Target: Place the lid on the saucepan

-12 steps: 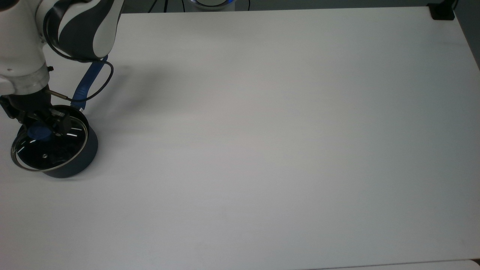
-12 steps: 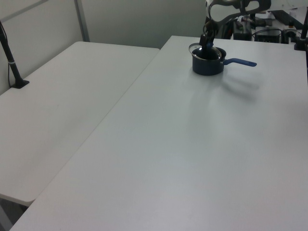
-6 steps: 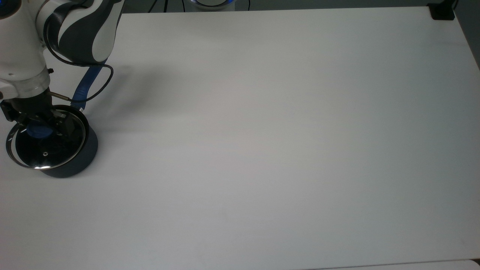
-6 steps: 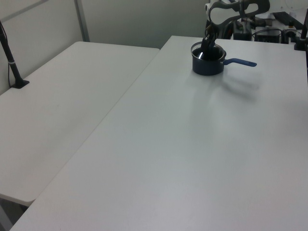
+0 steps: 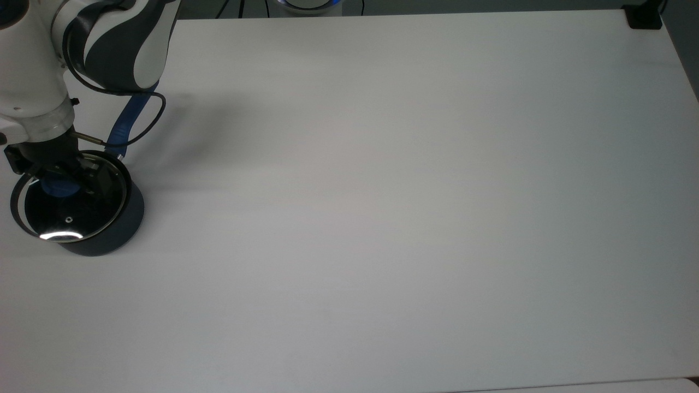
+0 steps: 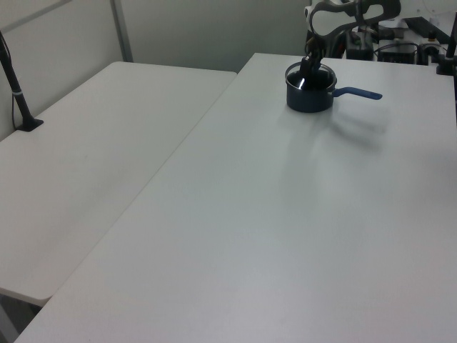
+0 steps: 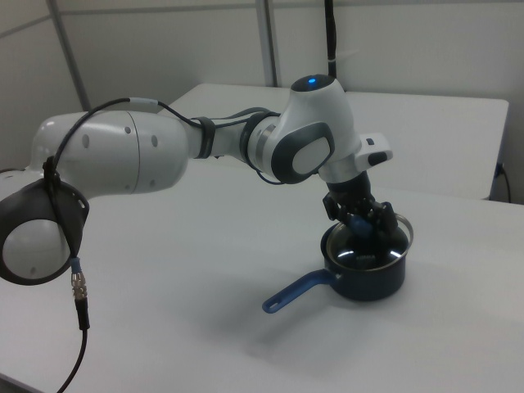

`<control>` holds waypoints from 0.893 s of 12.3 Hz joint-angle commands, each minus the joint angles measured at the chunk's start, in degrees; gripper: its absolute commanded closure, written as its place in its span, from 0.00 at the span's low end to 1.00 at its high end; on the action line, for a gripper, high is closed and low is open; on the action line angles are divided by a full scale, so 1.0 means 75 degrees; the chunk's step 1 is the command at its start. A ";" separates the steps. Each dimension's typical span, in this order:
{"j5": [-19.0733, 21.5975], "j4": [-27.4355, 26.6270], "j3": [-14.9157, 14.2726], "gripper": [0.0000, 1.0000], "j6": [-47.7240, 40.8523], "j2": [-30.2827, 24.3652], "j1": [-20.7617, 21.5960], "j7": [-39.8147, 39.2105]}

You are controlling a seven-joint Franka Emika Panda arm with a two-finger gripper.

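The dark saucepan (image 5: 117,232) stands near the top view's left edge, its blue handle (image 5: 125,120) running up under the arm. The glass lid (image 5: 71,215) with its metal rim lies over the saucepan's mouth, roughly level; I cannot tell whether it rests fully on the rim. My gripper (image 5: 58,184) reaches down from above, closing on the lid's blue knob (image 5: 54,188). In the right view the gripper (image 7: 360,223) stands over the saucepan (image 7: 372,282), with the lid (image 7: 403,232) under it and the handle (image 7: 295,293) pointing to the lower left. The left view has the saucepan (image 6: 310,98) far back.
The white table (image 5: 382,191) stretches wide to the top view's right of the saucepan. A black clamp (image 5: 643,16) sits at its top right corner. A second white table (image 6: 86,150) adjoins in the left view's left, with a black post (image 6: 14,86).
The lid went from tilted above the saucepan to level and lower over its mouth. The gripper came down with it, closing on the knob.
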 commanded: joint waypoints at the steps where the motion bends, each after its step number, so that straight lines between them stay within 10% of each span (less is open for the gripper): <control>1: 0.0256 -0.0293 -0.0061 0.58 -0.0568 -0.0279 0.0077 0.0013; 11: 0.0796 -0.0246 -0.0084 0.62 -0.1081 -0.0337 0.0053 0.0588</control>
